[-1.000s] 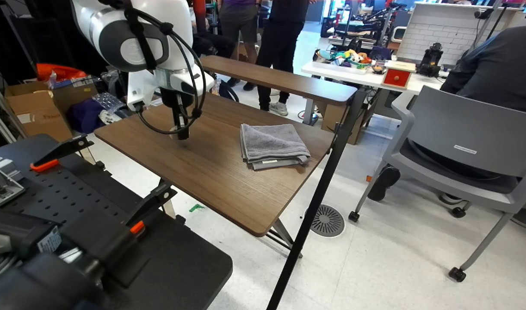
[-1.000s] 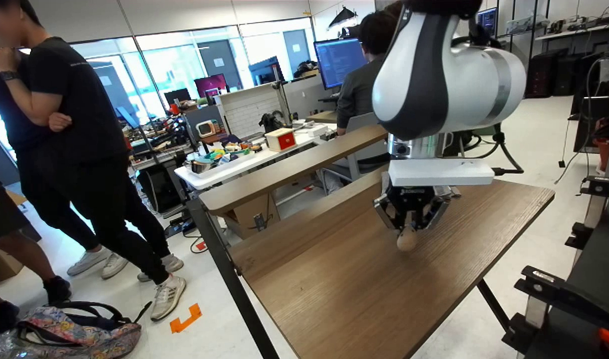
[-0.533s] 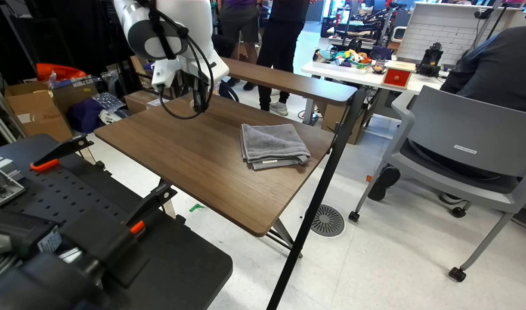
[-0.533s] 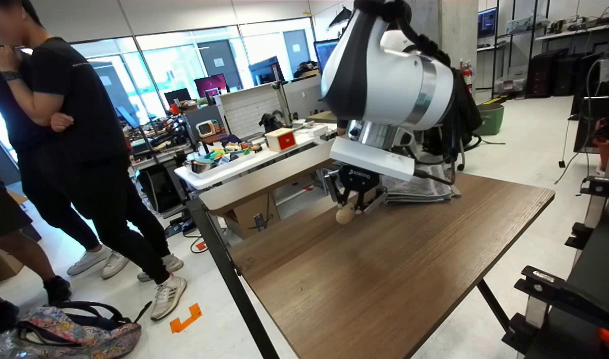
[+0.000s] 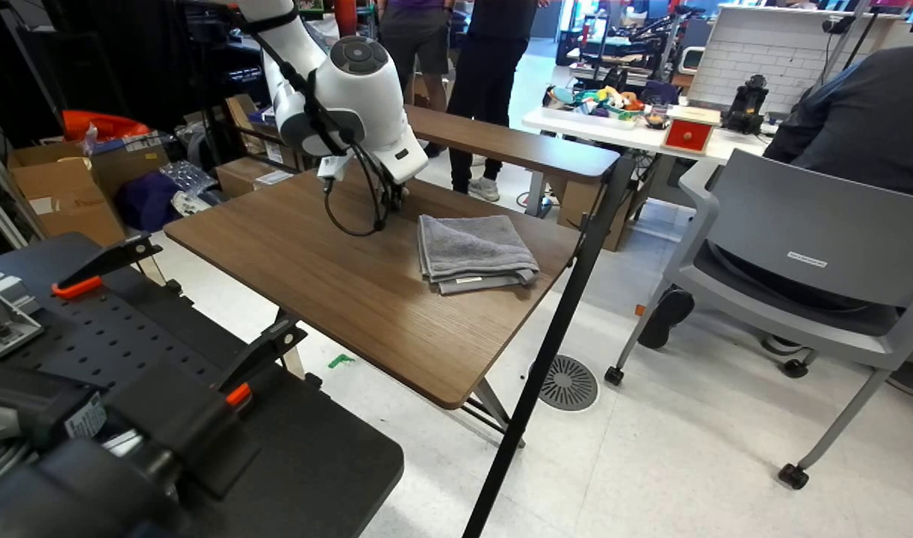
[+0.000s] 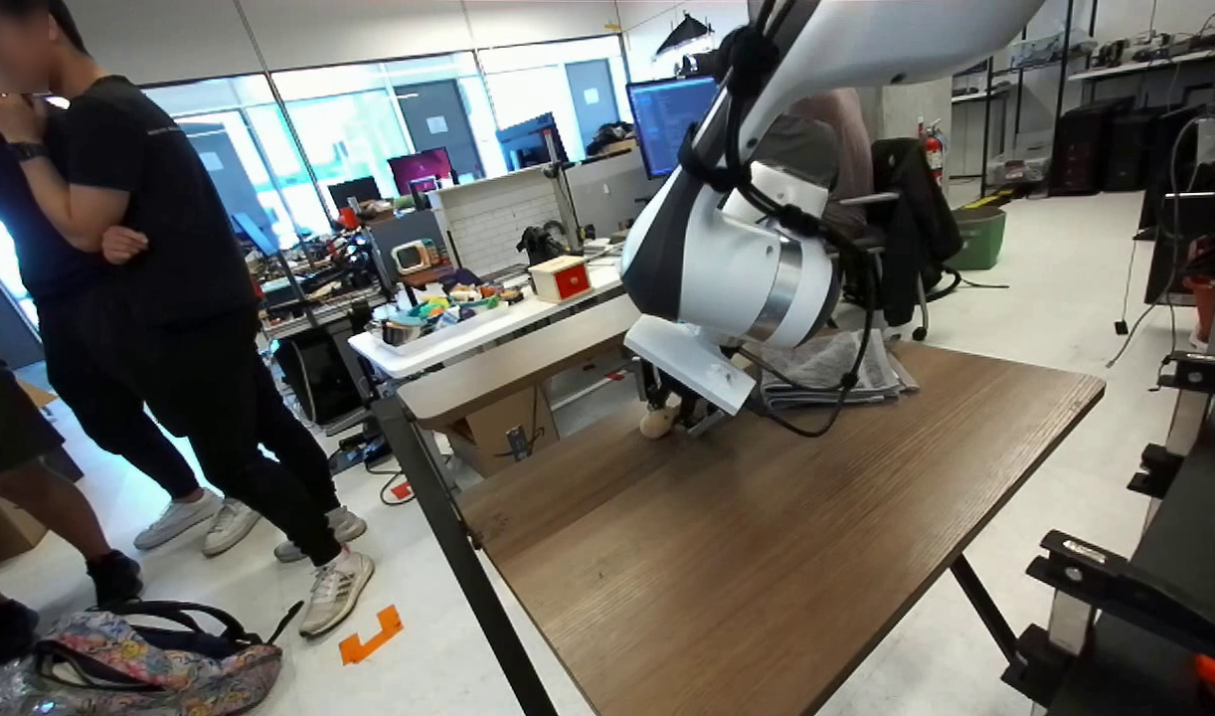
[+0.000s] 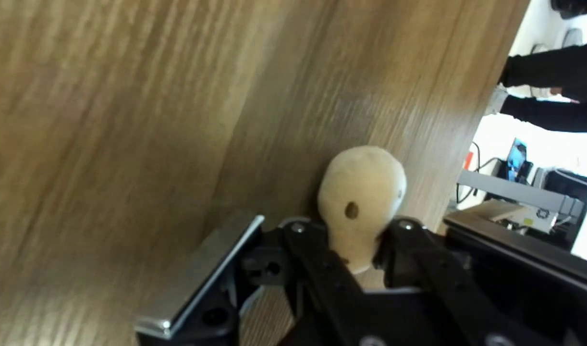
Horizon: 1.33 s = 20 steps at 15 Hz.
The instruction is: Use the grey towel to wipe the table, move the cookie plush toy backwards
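Note:
The cookie plush toy [image 7: 363, 185] is small, round and tan with brown spots. My gripper [image 7: 352, 226] is shut on it, and its lower part is squeezed between the two black fingers. In an exterior view the toy [image 6: 657, 423] shows under the tilted gripper [image 6: 679, 403], close to the tabletop; I cannot tell if it touches. In an exterior view the gripper [image 5: 391, 198] is mostly behind the wrist and cable. The folded grey towel [image 5: 475, 252] lies on the dark brown table [image 5: 337, 276]. It also shows partly behind the arm in an exterior view [image 6: 836, 370].
A narrower raised brown shelf [image 5: 516, 146] runs along one long side of the table. A black post [image 5: 554, 344] stands at the table's end. Black clamps [image 5: 266, 347] sit on a dark bench beside it. People [image 6: 150, 249] stand beyond the shelf.
My gripper has carried the plush toy across the table toward the raised shelf, then along it toward the towel's side, and the wrist has turned. It stays shut on the toy. The towel has not moved.

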Tool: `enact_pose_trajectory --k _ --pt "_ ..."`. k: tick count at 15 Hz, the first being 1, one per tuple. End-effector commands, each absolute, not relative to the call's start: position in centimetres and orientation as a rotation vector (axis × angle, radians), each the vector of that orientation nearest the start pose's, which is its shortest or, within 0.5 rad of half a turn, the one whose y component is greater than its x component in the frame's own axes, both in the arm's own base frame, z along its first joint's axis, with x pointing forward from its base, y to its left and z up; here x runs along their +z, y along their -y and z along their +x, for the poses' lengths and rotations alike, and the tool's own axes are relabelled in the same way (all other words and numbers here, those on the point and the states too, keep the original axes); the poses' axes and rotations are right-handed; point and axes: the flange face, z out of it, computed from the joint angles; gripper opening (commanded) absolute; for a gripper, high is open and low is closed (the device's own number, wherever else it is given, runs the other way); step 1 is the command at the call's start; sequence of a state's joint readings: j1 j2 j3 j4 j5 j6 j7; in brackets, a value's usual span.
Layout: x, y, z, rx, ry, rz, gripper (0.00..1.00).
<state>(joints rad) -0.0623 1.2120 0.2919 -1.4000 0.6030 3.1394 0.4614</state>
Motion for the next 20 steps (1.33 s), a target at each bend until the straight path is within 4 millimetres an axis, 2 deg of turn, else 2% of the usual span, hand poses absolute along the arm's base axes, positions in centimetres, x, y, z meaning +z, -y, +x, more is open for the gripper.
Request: enact_pose_trajectory --k 1,2,3,8,12,15,20 --pt "1.6 -6.2 72.8 -0.549 -1.462 -2.055 0.03" --pt "1.6 -6.1 73.0 -0.572 -1.473 -2.035 0.38" --pt "1.7 -6.0 73.2 -0.591 -1.481 -2.025 0.39" --pt "3.2 -6.6 73.0 -0.578 -1.467 -2.03 0.72" --pt "4.3 -6.4 71.8 -0.556 -1.45 -2.054 0.97" --pt "4.9 -5.9 70.5 -0.503 -1.437 -2.091 1.0" --pt "8.1 -3.9 67.5 -0.432 -1.385 -2.177 1.0"
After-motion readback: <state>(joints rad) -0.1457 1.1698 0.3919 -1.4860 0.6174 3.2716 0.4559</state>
